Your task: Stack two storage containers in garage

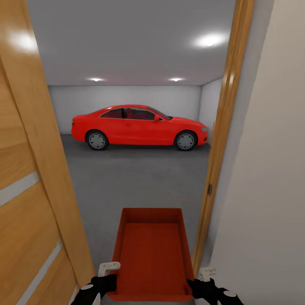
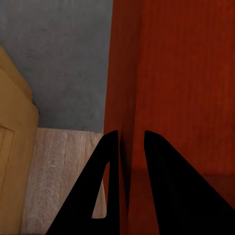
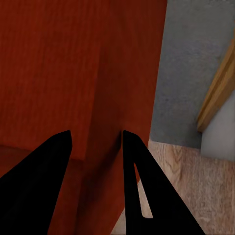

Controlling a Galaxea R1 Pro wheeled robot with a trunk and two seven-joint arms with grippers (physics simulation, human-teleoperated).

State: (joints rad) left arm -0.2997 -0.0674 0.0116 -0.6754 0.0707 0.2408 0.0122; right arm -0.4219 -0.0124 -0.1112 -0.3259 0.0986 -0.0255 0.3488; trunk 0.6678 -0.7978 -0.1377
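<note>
The bin (image 1: 151, 254) hangs between both arms at the doorway, at 6 o'clock in the head view, open top up and empty. It looks stiff and light, with smooth walls that could slip, so a hold on each long wall near the rim suits it. The left gripper (image 2: 131, 147) holds the left wall, both fingertips inside the rim; the right gripper (image 3: 95, 142) holds the right wall likewise. The door (image 1: 29, 169) at 9 o'clock and the frame (image 1: 220, 140) at 3 o'clock leave little room (mind the corners). A car (image 1: 140, 126) stands at 12 o'clock across the grey floor (image 1: 140, 178).
</note>
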